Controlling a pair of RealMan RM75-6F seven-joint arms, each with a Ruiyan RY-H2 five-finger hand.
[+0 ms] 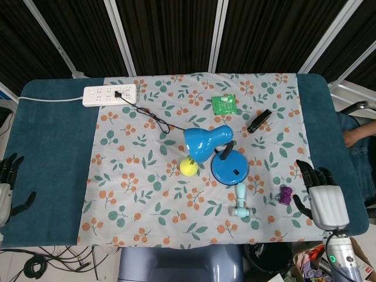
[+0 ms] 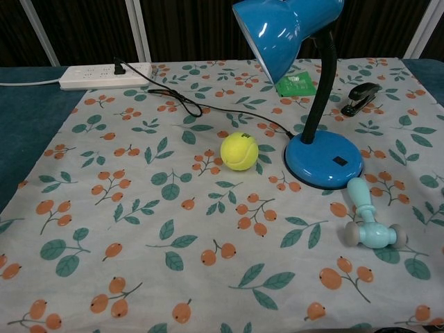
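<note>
Desk with lamp, two hands idle
Right hand (image 1: 326, 200) spread, nothing held, near purple toy (image 1: 285, 195); left hand (image 1: 7, 187) spread, nothing held, at desk edge.

The middle of the cloth is blocked by the blue desk lamp (image 1: 214, 154), whose raised shade overhangs the yellow ball (image 1: 188, 167) just beside the base. The lamp cord (image 1: 150, 117) is trailed across the upper left to the power strip (image 1: 110, 94). Near the front edge, passage is narrowed by the light blue toy hammer (image 1: 240, 202) and the small purple object (image 1: 285, 195), set apart from each other. Open cloth is found across the left half and front left. The right hand (image 1: 325, 197) is held with fingers spread over the bare right border, the left hand (image 1: 7, 187) at the left edge.
</note>
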